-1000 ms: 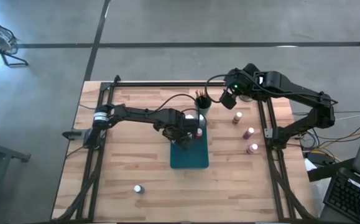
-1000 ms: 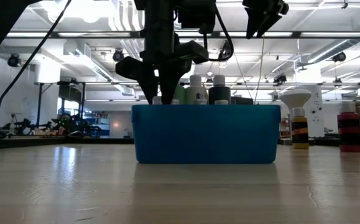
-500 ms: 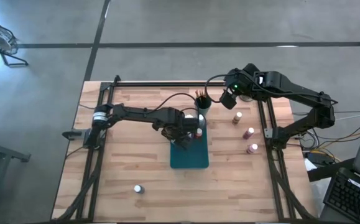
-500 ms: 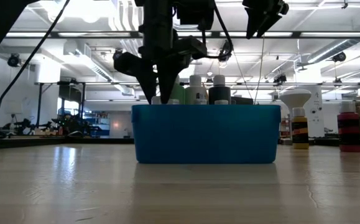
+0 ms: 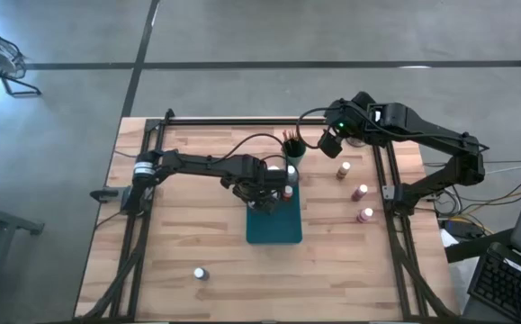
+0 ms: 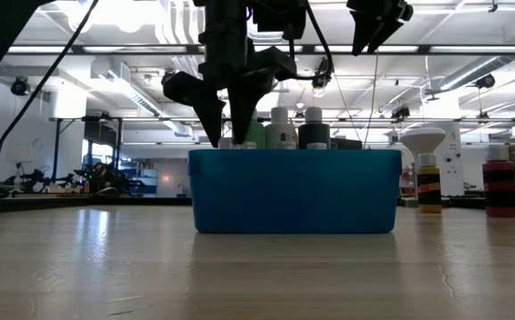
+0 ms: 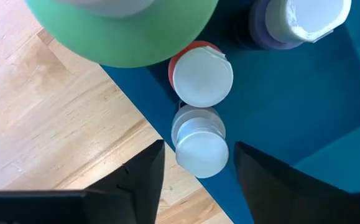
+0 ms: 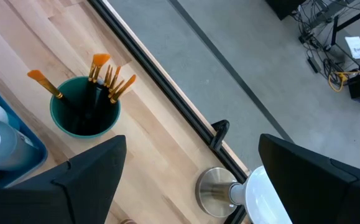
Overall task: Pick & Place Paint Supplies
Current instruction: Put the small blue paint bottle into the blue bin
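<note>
Over the far end of the blue tray (image 5: 273,229), the left gripper (image 5: 266,180) hung just above a small white-capped bottle (image 7: 199,142). That bottle stood inside the tray, right by its edge. A red bottle (image 7: 201,73) touched it, with a purple one (image 7: 295,18) and the tall green bottle (image 7: 127,28) close by. The left fingers (image 7: 143,177) were spread a little, one on each side of the cap, and did not pinch it.

It looked like the drop-off step: this bottle had just been put in the tray. Next, the left arm would need to lift straight up so it does not knock the bottles packed so close, then go for another one.

A grey bottle (image 5: 201,273) waited alone at the near left of the table. Three more bottles (image 5: 360,192) stood on the right, well apart from the tray. The brushes (image 8: 108,78) sat in a green cup (image 8: 85,115) beside the tray's far end.

The right gripper (image 5: 330,144) waited up high near the cup, wide open and holding nothing. A white-domed thing on a metal stand (image 8: 223,190) stood just inside the table rail.

Since a second ago, the left fingers had opened wider and risen a bit. The right arm had not moved.
</note>
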Tool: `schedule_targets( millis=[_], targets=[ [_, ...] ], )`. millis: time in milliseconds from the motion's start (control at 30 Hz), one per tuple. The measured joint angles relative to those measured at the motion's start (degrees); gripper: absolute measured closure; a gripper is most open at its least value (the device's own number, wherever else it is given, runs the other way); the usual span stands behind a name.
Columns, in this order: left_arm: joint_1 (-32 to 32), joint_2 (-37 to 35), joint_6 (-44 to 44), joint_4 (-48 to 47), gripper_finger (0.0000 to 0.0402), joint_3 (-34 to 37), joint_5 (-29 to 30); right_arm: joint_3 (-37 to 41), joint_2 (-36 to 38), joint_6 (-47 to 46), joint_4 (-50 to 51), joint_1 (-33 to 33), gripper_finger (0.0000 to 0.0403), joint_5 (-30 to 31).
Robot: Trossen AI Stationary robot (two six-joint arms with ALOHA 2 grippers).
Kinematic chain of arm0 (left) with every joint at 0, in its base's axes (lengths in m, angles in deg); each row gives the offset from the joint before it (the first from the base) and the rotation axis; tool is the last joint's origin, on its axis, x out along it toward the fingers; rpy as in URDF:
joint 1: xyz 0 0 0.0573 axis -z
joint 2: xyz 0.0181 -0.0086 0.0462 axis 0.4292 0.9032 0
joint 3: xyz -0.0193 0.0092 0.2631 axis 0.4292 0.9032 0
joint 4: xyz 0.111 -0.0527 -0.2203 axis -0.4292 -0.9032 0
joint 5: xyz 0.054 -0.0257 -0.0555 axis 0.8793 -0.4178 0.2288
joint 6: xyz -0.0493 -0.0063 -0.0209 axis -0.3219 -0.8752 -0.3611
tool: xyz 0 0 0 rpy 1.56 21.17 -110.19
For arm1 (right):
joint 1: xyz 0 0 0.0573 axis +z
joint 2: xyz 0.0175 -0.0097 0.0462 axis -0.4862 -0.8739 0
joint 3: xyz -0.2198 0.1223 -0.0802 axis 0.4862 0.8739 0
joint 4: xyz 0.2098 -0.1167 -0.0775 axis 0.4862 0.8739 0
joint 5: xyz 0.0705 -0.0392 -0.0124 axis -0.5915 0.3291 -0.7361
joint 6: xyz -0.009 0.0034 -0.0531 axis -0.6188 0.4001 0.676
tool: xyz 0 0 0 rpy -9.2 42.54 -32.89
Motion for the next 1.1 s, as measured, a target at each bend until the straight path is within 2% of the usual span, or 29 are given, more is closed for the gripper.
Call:
schedule_targets(
  millis=[133, 667, 1100],
  targets=[
    [0.0, 0.0, 0.2, -0.1, 0.0191, 0.0, 0.0, 0.0, 0.0, 0.0, 0.0, 0.0, 0.0039, 0.0],
    [1.4, -6.3, 1.7, -3.1, 0.0193, -1.5, 0.0, 0.0, 0.0, 0.0, -0.1, 0.0, 0.0039, 0.0],
    [3.3, -12.7, 2.4, -11.1, 0.0191, -1.5, 0.1, 0.0, 0.0, 0.0, -0.2, 0.0, 0.0039, 0.0]
  ],
)
